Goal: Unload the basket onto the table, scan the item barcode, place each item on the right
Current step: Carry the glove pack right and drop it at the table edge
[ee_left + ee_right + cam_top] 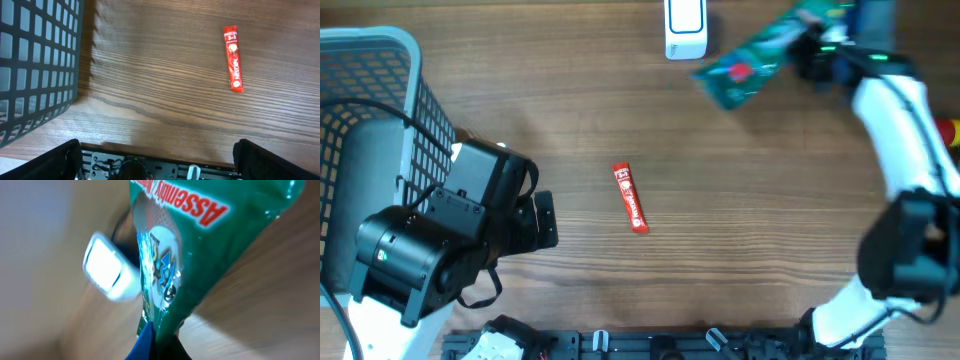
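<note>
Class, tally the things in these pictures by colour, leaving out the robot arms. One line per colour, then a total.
Red: 1, the sachet
Green: 1, the packet in the right claw
White: 1, the scanner
Grey: 1, the basket
Total: 4
A red bit at the right edge is too cut off to count.

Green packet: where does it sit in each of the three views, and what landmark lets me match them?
Overhead: green packet at the top right, tilted, just right of the white scanner.
Left wrist: not in it.
Right wrist: green packet fills the centre and top.
Landmark: the white scanner, left of the packet in both views that show it.
</note>
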You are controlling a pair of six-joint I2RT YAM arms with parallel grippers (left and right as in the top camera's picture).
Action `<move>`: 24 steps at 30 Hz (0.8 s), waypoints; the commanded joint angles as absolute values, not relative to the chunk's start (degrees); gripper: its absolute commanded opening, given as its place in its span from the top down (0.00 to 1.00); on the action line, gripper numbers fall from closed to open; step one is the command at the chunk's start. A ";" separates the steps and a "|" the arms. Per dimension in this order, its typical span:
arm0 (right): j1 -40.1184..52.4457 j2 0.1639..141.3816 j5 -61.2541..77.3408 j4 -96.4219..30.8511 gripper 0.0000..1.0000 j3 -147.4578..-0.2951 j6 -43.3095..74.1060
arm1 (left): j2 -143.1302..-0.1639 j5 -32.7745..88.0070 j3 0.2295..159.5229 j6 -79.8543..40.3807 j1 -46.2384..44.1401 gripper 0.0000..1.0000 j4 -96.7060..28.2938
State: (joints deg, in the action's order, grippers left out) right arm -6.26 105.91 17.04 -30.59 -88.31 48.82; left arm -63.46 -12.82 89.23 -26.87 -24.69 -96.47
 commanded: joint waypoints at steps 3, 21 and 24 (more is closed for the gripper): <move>-19.62 107.20 2.98 -32.49 0.95 -89.25 46.02 | -63.33 -13.54 89.65 -27.44 -24.51 0.00 -96.49; -32.23 112.16 1.87 -32.88 0.25 -94.54 37.45 | -63.33 -13.54 89.65 -27.44 -24.51 0.00 -96.49; -31.73 108.14 9.04 -36.73 0.08 -96.71 36.67 | -63.33 -13.54 89.65 -27.44 -24.51 0.00 -96.49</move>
